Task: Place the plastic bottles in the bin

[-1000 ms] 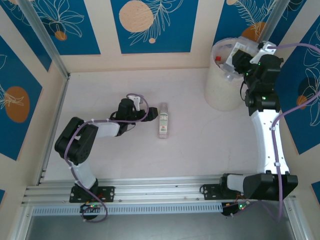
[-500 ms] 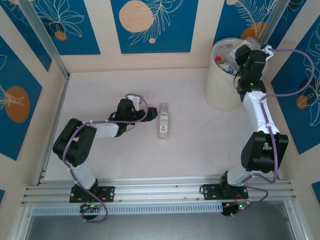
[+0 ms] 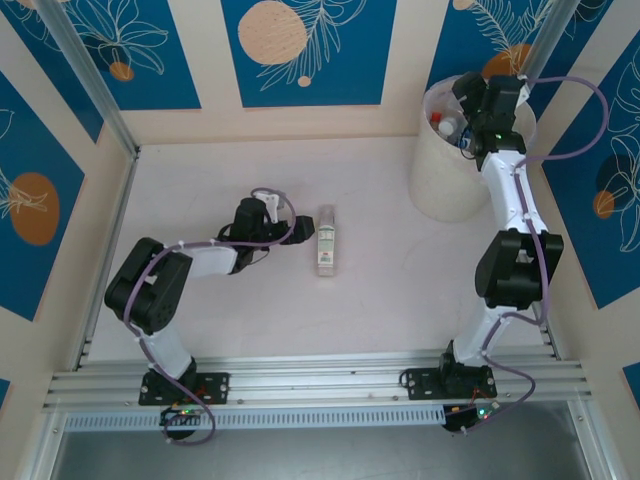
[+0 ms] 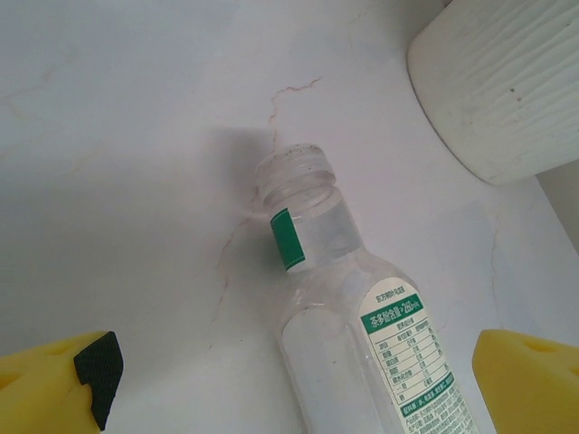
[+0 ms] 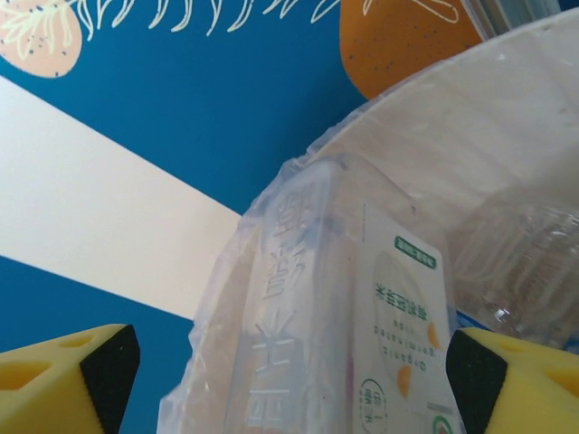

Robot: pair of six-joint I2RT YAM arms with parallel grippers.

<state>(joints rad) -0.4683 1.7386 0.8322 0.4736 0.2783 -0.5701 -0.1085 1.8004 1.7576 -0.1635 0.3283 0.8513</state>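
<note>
in the last second the right arm has reached further over the bin, and the right gripper has gone from pinched to spread wide. a clear bottle with a white-and-green label sits loose against the bag liner, so i judge that one delivered. one capless bottle lies on the table, well apart from the bin, just ahead of the left gripper, whose fingers are spread. the table is pale and veined like marble; the cream walls carry blue panels with orange discs.
</note>
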